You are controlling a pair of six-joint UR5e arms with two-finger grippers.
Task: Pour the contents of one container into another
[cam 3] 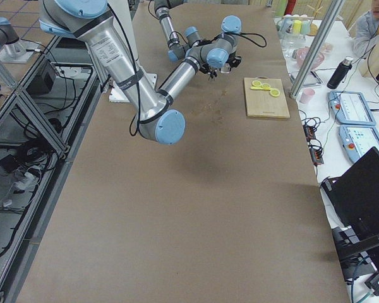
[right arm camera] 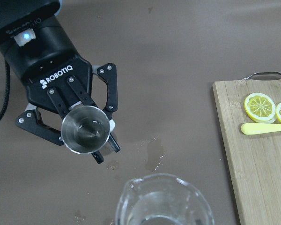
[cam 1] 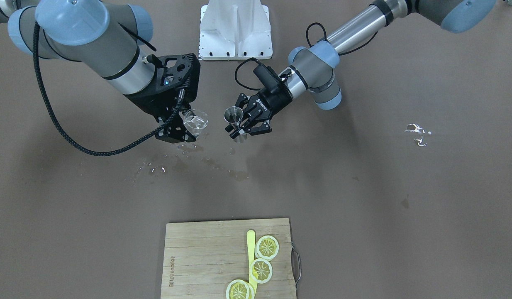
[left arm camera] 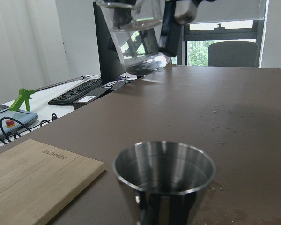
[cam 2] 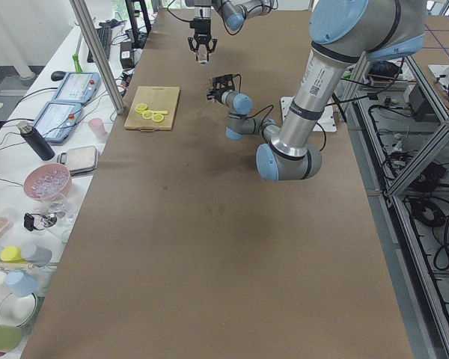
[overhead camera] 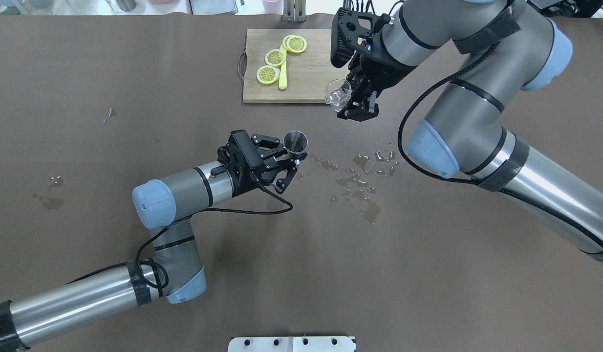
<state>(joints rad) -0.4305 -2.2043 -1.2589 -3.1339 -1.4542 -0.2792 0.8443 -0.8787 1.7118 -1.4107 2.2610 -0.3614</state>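
Note:
The steel jigger (cam 1: 233, 115) stands upright well above the table, with my left gripper (cam 1: 241, 131) shut on its waist. From the right wrist I look down into its open, dull grey cup (right arm camera: 85, 130). The small clear glass (cam 1: 196, 121) holds clear liquid and is tilted towards the jigger, and my right gripper (cam 1: 184, 129) is shut on it. In the overhead view the glass (overhead camera: 338, 92) is apart from the jigger (overhead camera: 295, 142), further out and to the right. The left wrist view shows the glass (left arm camera: 133, 33) hanging higher than the jigger's rim (left arm camera: 164, 165).
Water droplets and damp patches (overhead camera: 362, 183) lie on the brown table between the arms. A wooden cutting board (overhead camera: 306, 73) with lemon slices (overhead camera: 275, 57) and a yellow stick sits at the far edge. Small puddles of water lie on the left arm's side.

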